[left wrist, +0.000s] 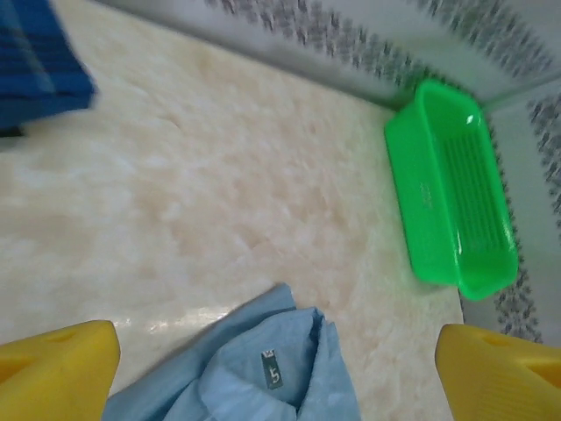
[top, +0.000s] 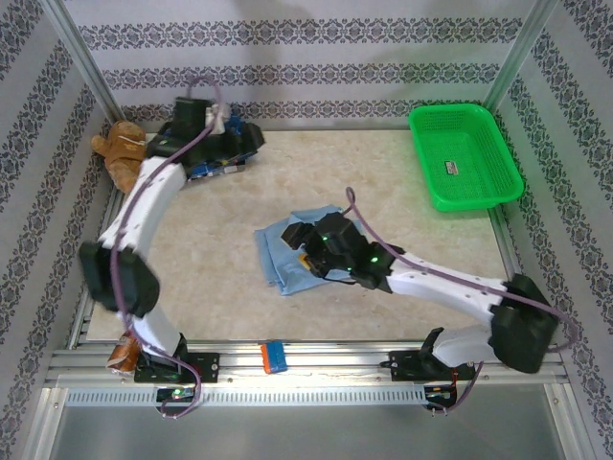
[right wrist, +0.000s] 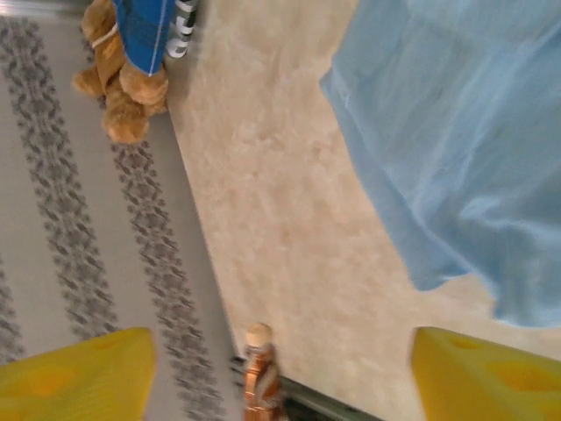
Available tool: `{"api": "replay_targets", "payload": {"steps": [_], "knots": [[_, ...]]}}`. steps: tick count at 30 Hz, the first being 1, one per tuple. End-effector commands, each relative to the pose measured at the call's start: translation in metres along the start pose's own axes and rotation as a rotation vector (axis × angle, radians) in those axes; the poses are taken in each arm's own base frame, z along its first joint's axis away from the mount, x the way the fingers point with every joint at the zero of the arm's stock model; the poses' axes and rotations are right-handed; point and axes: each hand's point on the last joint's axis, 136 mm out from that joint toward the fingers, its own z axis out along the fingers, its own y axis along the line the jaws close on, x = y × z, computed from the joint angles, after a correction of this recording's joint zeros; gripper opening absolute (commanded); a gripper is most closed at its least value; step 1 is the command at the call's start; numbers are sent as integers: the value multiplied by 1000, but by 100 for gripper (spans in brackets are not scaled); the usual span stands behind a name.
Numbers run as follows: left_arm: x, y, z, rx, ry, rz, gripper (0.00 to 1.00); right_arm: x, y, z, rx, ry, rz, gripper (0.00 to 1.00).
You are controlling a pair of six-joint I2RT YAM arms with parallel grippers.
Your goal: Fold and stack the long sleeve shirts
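The light blue long sleeve shirt [top: 278,254] lies folded in the middle of the table. Its collar and label [left wrist: 273,368] face up in the left wrist view. My right gripper [top: 305,244] hovers over this shirt's left part, yellow fingers [right wrist: 491,377] wide apart, open, holding nothing. The shirt's edge [right wrist: 456,149] lies off to one side of it. The dark blue plaid shirt [top: 213,170] is bunched at the far left corner. My left gripper [top: 230,134] is over it, open and empty, with its fingers [left wrist: 61,364] spread wide. A plaid corner [left wrist: 35,61] shows there.
A green basket [top: 465,153] stands at the far right. A brown teddy bear [top: 120,153] sits against the left wall beside the plaid shirt. A small brown bottle [right wrist: 261,373] stands at the near left corner by the rail. Bare tabletop [top: 211,249] lies between the shirts.
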Motion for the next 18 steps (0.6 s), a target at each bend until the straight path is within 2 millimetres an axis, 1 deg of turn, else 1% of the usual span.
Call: {"api": "replay_targets", "payload": {"steps": [1,2,4,5,7,9,12,15,18], "knots": [[77,31,-10,-118,156,-88,94,-7,-20,-42,147,18,-338,86],[98,41,-16,-150,186,-104,93,-14,-25,-57,185,3,-396,89],[135,55,-21,-185,232,-119,93,-23,-28,-78,192,-21,-472,90],[152,60,-21,-195,246,-137,93,-26,-28,-87,183,-31,-496,92],[174,64,-17,-187,255,-166,92,-28,-28,-102,161,-36,-532,93],[188,63,-7,-196,252,-168,92,-27,-31,-110,161,-17,-553,94],[208,65,17,-227,271,-178,92,-19,-33,-115,155,22,-575,94],[229,77,39,-304,308,-190,91,-17,-34,-122,147,22,-577,97],[240,81,60,-332,321,-196,90,-15,-34,-130,124,6,-576,98]]}}
